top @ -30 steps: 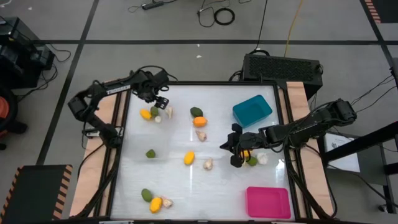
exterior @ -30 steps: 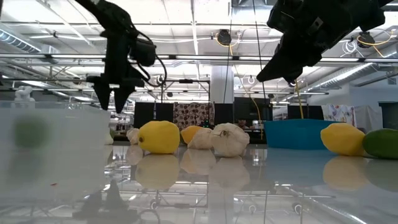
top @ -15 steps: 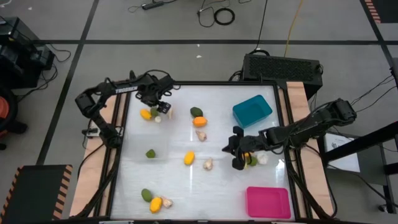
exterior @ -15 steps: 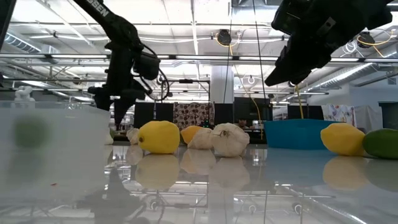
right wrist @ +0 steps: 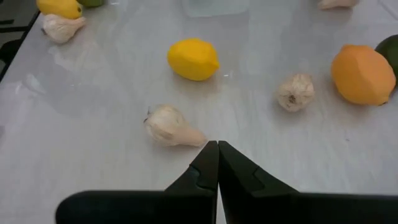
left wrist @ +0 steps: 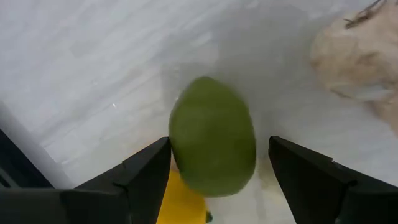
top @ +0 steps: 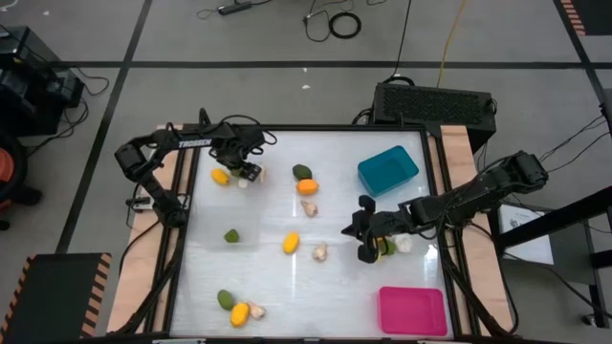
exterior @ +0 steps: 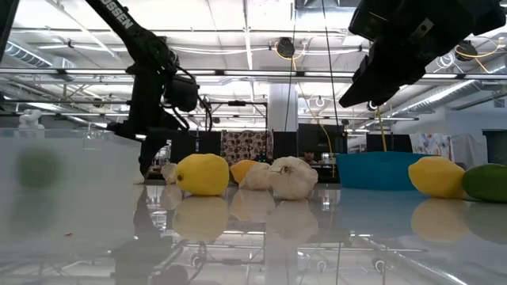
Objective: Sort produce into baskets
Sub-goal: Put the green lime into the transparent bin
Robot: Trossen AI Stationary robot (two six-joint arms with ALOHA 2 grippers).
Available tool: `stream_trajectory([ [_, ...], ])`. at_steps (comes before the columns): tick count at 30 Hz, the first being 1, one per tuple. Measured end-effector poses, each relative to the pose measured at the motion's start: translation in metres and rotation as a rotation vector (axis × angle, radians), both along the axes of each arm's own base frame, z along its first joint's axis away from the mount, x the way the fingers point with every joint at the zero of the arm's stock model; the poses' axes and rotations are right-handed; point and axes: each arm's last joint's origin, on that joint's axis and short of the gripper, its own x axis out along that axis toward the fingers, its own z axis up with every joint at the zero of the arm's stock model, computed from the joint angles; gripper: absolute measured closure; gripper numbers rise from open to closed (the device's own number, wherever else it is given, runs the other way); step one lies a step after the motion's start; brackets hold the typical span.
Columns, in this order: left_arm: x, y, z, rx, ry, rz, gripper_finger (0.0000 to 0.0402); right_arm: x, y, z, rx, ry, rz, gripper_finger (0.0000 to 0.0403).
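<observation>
My left gripper (top: pixel 246 170) is open and low over the table's far left. In the left wrist view its fingers stand on either side of a green rounded piece (left wrist: pixel 212 137) that lies on the table against a yellow piece (top: pixel 221 176), with a garlic-like piece (left wrist: pixel 357 62) close by. My right gripper (top: pixel 352 227) is shut and empty above the table's right half, pointing toward the left; a pale lumpy piece (right wrist: pixel 168 127) lies just ahead of it. The teal basket (top: pixel 387 170), the pink basket (top: pixel 412 311) and a clear basket (top: pixel 245 225) holding one green piece (top: pixel 231 235) rest on the table.
Loose pieces lie mid-table: green (top: pixel 302 172), orange (top: pixel 307 186), garlic (top: pixel 310 207), yellow (top: pixel 291 244), garlic (top: pixel 319 252). A green, a yellow and a garlic piece sit near the front left (top: pixel 239 311). More pieces lie under my right arm (top: pixel 387 246).
My left gripper has come down toward the table and moved a little toward its near edge, over the green piece beside the yellow one, so that its open fingers now straddle that piece. The produce has stayed where it was.
</observation>
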Motion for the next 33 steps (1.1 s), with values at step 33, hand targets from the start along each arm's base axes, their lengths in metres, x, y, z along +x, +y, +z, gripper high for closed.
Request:
stream_trajectory([
  [33,-0.003,-0.008,-0.019,0.017,-0.036,-0.107,0.0218,0.000,0.000,0.000,0.021,0.000,-0.017,0.0403],
])
